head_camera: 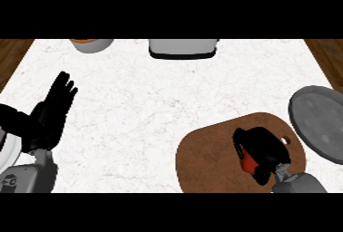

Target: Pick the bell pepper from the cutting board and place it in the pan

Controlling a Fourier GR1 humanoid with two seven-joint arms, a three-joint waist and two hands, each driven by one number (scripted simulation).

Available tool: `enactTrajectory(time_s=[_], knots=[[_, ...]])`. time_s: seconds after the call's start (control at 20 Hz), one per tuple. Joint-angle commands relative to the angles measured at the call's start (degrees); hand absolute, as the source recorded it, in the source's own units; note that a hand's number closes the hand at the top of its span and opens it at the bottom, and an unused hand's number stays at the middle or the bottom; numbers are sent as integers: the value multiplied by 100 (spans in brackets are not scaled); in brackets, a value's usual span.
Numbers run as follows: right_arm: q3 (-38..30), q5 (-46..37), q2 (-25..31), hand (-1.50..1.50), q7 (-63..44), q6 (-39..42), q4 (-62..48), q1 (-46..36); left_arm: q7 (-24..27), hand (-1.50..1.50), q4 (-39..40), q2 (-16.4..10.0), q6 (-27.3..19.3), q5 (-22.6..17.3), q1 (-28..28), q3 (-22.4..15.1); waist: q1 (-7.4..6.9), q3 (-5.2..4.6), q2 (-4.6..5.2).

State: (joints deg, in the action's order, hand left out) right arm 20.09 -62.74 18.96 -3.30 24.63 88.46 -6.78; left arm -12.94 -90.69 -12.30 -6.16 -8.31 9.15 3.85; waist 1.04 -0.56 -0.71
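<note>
A brown cutting board [208, 154] lies at the lower right of the white counter. My right hand [264, 147] is over its right part, fingers curled round a red bell pepper [248, 161], of which only a small red patch shows below the thumb. The grey pan [321, 122] sits just right of the board, cut off by the picture's right edge. My left hand [53, 106] rests open at the left, fingers pointing up, away from the board.
At the counter's back edge stand a grey and white appliance [183, 47] and a pale bowl with an orange rim [92, 44]. Wooden floor shows beyond the counter's left and right edges.
</note>
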Motion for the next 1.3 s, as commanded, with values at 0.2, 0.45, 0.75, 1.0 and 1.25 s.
enactTrajectory(time_s=[0.2,0.45,0.75,1.0,1.25], knots=[[-435,224,826,150,346,-883,2746,2160,-81,0,-183,48,-46,46,-166,-29,153,52,7],[-1044,128,987,150,288,-1381,4173,2372,139,0,-152,27,113,-11,-502,19,105,49,13],[-1614,358,886,150,-13,-1094,5824,3051,-279,0,-421,-43,67,-42,-149,45,6,54,40],[-2641,1264,743,150,125,-734,5509,2641,152,0,10,167,57,95,-148,-45,-15,51,60],[-3499,1698,437,150,206,-647,4542,1803,-201,0,-21,176,-92,153,163,-60,-40,57,68]])
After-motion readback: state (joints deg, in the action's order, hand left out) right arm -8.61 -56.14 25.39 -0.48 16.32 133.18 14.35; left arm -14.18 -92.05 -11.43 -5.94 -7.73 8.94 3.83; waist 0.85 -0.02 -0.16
